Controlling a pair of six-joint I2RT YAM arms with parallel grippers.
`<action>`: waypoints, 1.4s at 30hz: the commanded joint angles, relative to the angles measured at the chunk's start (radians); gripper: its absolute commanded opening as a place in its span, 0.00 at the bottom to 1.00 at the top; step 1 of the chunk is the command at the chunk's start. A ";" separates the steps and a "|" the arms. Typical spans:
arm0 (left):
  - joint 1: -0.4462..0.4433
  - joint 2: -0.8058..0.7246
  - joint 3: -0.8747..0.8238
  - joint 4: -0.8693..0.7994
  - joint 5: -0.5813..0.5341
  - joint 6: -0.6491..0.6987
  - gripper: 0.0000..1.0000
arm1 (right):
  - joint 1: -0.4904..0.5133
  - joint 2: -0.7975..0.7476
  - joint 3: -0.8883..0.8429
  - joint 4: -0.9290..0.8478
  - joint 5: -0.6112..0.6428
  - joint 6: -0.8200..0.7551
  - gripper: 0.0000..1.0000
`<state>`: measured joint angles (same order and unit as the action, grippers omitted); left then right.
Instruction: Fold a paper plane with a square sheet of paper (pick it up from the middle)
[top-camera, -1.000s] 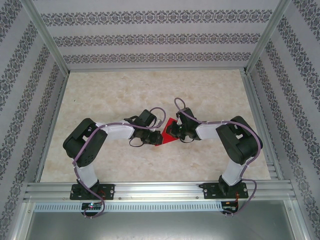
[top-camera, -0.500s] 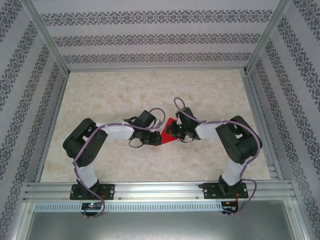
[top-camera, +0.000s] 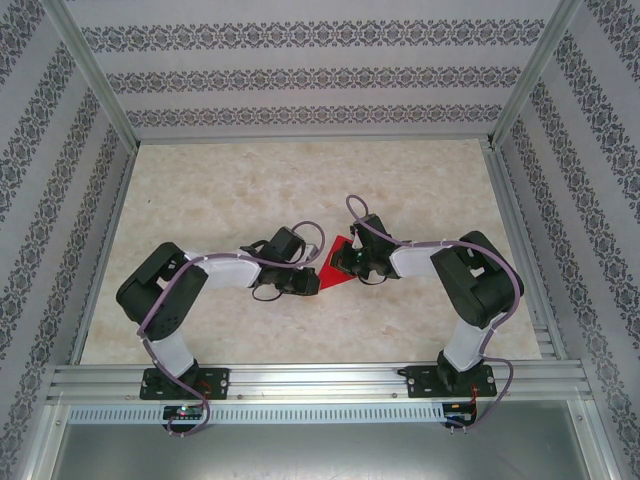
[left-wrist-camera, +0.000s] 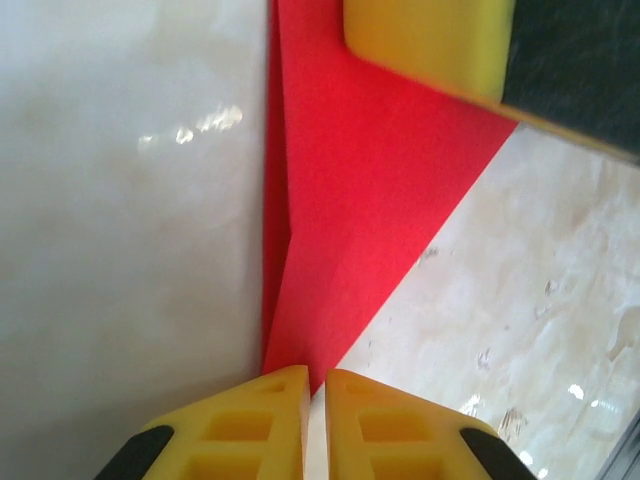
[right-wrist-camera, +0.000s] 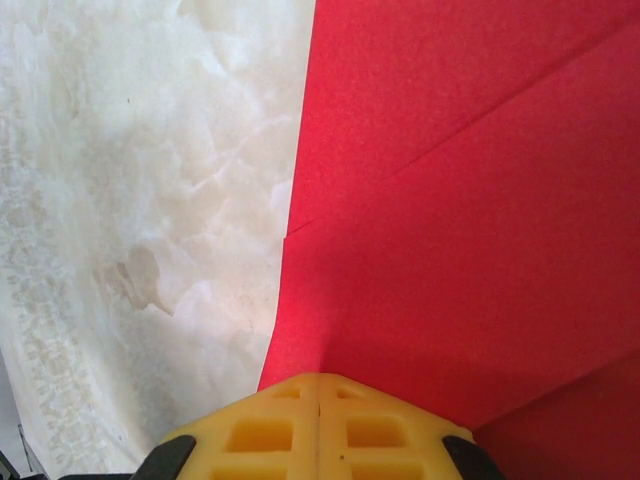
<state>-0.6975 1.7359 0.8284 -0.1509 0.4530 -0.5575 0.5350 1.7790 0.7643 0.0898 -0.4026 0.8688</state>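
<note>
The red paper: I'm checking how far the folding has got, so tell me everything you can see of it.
The red paper is thin, matte and bright red, already folded into a pointed triangular shape with straight creases across it. It lies on the pale marbled table, between the two arms. The left gripper, nearly shut, seems to pinch its narrow tip. The shut right gripper meets an edge, and a yellow finger overlaps the wide end.

From above, I saw the jaws covering much of the red paper (top-camera: 333, 270); my right wrist view cropped its edges.
</note>
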 joint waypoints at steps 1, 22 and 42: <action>0.010 -0.027 -0.036 -0.131 0.035 0.020 0.13 | -0.001 0.076 -0.040 -0.175 0.100 -0.027 0.04; 0.054 0.099 0.159 0.025 0.134 -0.024 0.11 | 0.003 0.092 -0.049 -0.149 0.087 -0.013 0.04; 0.054 0.101 0.035 -0.125 0.078 0.066 0.08 | 0.005 0.107 -0.029 -0.196 0.102 -0.026 0.04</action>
<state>-0.6544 1.8469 0.9318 -0.1467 0.5602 -0.5274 0.5350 1.7943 0.7795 0.0799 -0.4221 0.8658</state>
